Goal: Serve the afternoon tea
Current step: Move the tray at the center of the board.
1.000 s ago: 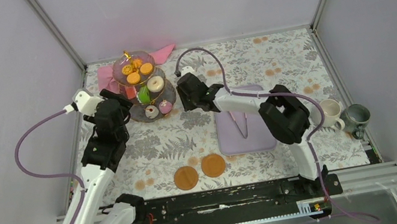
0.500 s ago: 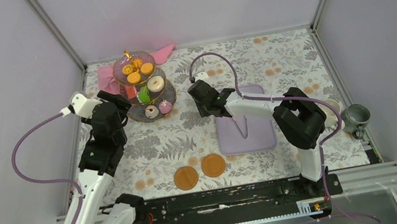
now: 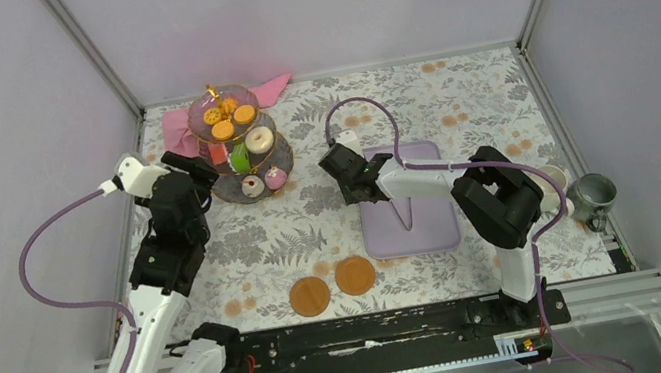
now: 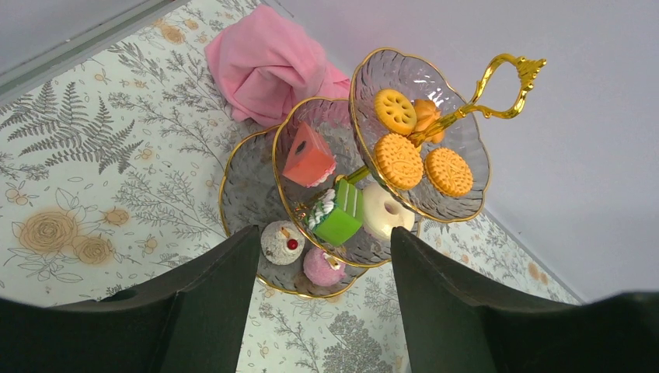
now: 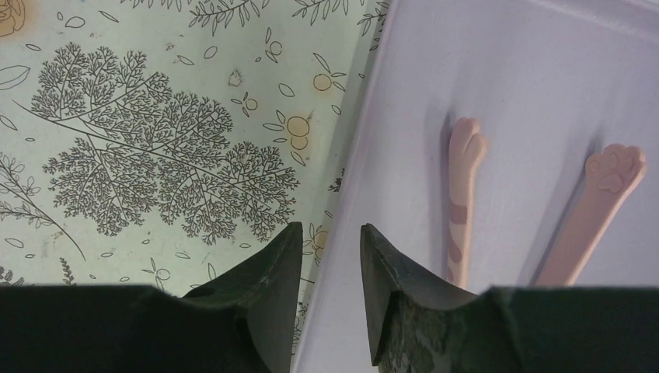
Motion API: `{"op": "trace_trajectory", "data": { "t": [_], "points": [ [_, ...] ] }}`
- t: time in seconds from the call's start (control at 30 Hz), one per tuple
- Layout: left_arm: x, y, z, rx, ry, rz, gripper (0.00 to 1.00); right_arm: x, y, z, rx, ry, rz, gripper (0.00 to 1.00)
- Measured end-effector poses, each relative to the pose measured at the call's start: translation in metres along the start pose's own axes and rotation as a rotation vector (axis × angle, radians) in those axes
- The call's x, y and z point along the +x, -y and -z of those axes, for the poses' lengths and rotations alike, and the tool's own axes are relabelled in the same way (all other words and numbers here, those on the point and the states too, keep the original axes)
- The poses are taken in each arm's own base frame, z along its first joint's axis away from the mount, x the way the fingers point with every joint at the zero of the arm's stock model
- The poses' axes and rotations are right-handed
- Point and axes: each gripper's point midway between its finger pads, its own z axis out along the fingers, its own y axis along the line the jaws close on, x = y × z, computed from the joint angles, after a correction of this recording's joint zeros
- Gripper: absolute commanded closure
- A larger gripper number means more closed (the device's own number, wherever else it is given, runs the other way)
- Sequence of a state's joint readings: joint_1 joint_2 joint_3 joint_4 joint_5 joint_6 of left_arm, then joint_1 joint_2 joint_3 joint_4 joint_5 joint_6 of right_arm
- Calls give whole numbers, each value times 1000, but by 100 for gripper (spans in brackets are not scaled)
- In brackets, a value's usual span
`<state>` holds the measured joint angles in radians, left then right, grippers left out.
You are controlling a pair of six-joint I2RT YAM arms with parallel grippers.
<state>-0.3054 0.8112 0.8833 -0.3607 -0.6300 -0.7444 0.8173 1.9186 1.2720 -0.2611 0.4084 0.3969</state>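
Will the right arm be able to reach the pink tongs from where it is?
Probably yes. The right gripper hangs open at the tray's edge, and the tongs lie bare close beside it, with nothing between.

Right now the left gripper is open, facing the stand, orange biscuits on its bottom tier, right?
No. The orange biscuits sit on the top tier of the stand, not the bottom; the bottom tier holds two cupcakes. The left wrist view shows it. The left gripper is open and faces the stand, as you said.
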Motion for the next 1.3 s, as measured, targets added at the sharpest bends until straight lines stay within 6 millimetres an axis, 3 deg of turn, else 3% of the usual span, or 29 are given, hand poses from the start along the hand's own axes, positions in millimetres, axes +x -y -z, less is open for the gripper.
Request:
{"op": "trace_trajectory", "data": {
  "t": [0.33, 0.5, 0.93, 1.1, 1.3],
  "points": [
    [3, -2, 1, 1, -5, 4, 30, 2, -1, -1, 2, -4, -25, 66],
    [3, -2, 1, 3, -6, 9, 30, 14, -1, -12, 18, -36, -20, 67],
    [12, -5, 0, -1, -25, 10, 30, 11, 0, -19, 48, -47, -19, 90],
    [14, -5, -1, 1, -31, 9, 30, 2, 1, -26, 53, -47, -30, 95],
    [19, -8, -2, -3, -40, 9, 30, -24, 10, -46, 48, -38, -50, 97]
  ]
}}
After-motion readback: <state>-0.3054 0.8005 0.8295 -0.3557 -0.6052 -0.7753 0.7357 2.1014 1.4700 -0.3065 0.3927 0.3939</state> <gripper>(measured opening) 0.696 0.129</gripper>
